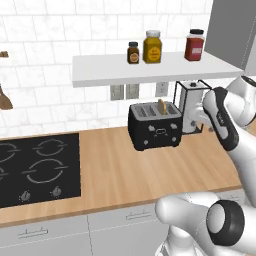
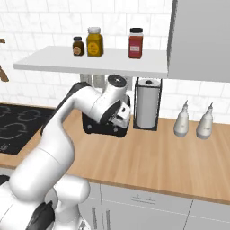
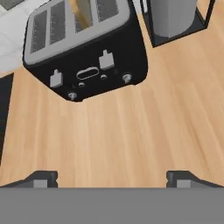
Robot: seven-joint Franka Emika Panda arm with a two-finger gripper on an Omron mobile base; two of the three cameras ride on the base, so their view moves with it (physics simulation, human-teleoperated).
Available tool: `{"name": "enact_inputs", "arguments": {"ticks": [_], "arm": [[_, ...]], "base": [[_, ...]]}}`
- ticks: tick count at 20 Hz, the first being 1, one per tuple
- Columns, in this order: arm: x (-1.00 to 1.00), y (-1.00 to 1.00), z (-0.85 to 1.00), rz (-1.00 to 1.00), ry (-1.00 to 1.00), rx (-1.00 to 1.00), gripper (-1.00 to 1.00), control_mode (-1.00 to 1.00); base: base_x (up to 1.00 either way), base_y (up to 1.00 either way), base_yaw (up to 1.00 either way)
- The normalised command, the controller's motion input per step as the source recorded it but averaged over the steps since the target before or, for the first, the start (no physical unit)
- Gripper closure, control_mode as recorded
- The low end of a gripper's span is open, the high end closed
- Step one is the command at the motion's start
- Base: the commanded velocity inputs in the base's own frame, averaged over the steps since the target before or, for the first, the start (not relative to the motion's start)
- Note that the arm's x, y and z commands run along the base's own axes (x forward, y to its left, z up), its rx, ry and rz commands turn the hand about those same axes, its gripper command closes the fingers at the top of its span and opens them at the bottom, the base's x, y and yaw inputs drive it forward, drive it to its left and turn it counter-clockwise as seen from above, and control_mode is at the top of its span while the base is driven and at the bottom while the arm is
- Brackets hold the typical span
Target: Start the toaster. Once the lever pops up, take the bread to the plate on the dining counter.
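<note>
Gripper (image 3: 112, 178) spread wide, empty, over bare worktop (image 3: 131, 131) before the toaster (image 3: 85, 48), bread (image 3: 82, 12) upright inside.

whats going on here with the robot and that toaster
The robot arm is at the kitchen worktop, its gripper open and empty, hovering over bare wood in front of the black toaster. A slice of bread stands up out of one slot. Nothing is being held, and the bread has not yet been taken out.
</note>
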Motion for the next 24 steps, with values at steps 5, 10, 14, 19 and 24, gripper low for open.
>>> {"name": "enact_inputs", "arguments": {"ticks": [5,10,14,19,24], "arm": [[0.23,0.00,-0.40,-0.10,-0.04,0.19,-1.00,-1.00],[0.20,0.00,-0.24,-0.04,-0.02,0.05,-1.00,-1.00],[0.32,0.00,-0.12,-0.01,0.00,0.00,-1.00,-1.00],[0.35,0.00,-0.10,-0.02,0.00,0.00,-1.00,-1.00],[0.28,0.00,-0.12,0.00,0.00,0.00,-1.00,-1.00]], "base": [[0.00,0.00,0.00],[0.00,0.00,0.00],[0.00,0.00,0.00],[0.00,0.00,0.00],[0.00,0.00,0.00]]}}
